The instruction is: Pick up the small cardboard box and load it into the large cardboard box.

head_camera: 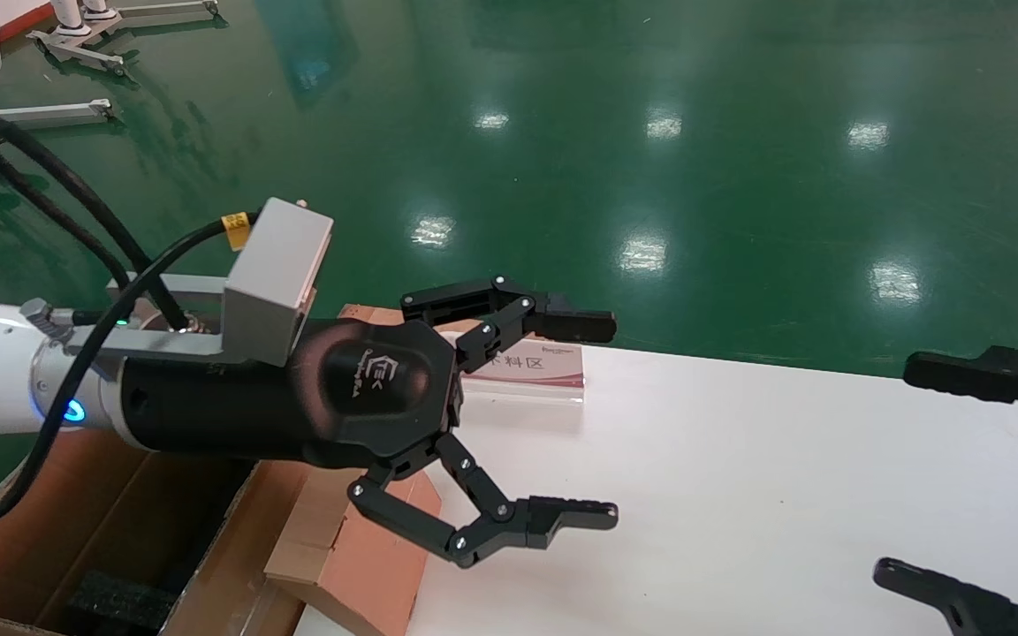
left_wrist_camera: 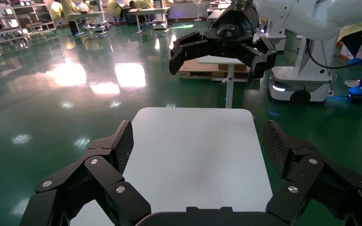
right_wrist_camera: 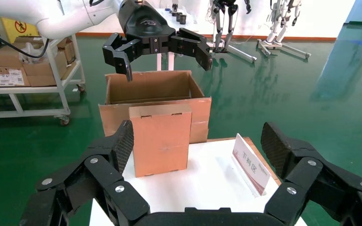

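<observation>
Gripper stock first, nearest the head camera: we log the left gripper [head_camera: 553, 424] at the centre of the frame, fingers spread wide and holding nothing, raised above the white table [head_camera: 739, 495]. Its own wrist view shows the same wide-spread fingers [left_wrist_camera: 122, 146] over bare tabletop.

We log the right gripper [head_camera: 960, 477] at the right edge of the head frame, also over the table, fingers fully apart and empty; its pads [right_wrist_camera: 125, 141] frame the scene in its wrist view.

Next item, lower left of centre in the head frame: the small cardboard box [head_camera: 359, 556], reddish-brown, standing on end at the table's near-left corner, partly hidden behind the left gripper. We see it upright in the right wrist view [right_wrist_camera: 160, 139], apart from both grippers.

Just beyond the table edge, lower left of the head frame, we record the large cardboard box [head_camera: 102, 530], flaps open, with a black foam block [head_camera: 116, 601] inside. In the right wrist view it stands directly behind the small box [right_wrist_camera: 151, 89].

Farther back on the table, centre frame, we note a sign holder [head_camera: 531, 367] with a red-printed card.

Beyond lies the glossy green floor [head_camera: 650, 132].
</observation>
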Controlling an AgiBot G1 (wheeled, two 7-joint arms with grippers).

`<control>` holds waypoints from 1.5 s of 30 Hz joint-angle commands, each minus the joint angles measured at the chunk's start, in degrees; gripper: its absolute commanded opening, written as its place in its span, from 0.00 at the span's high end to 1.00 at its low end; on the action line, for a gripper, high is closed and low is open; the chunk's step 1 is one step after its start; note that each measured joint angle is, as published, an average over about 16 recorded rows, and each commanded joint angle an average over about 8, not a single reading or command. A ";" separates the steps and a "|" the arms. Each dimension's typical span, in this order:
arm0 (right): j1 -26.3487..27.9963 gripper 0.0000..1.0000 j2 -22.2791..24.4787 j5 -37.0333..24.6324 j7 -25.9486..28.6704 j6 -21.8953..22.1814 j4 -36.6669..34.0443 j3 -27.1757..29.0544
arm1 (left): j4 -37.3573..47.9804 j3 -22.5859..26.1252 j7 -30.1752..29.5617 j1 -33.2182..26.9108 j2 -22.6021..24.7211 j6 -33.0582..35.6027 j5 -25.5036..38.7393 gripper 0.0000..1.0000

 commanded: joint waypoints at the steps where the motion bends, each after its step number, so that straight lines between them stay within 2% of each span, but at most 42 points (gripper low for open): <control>1: 0.00 0.00 0.00 0.00 0.00 0.00 0.00 0.00 | 0.00 0.00 0.00 0.00 0.00 0.00 0.00 0.00; 28: 0.01 0.00 0.00 0.00 -0.01 0.00 -0.02 -0.01 | 0.40 0.31 -1.02 0.00 -0.91 -0.16 0.80 0.00; 32: 0.02 0.00 0.00 0.01 -0.02 -0.01 -0.04 -0.03 | -0.03 1.16 -3.38 -0.79 -3.44 -0.72 3.93 0.00; 37: 0.04 0.00 0.00 0.02 -0.04 -0.01 -0.05 -0.05 | -2.45 3.48 -7.50 -4.38 -6.44 -0.54 11.11 0.00; 45: 0.05 0.00 0.01 0.04 -0.06 0.00 -0.06 -0.09 | -3.75 9.90 -17.12 -14.30 -5.98 2.52 23.64 0.00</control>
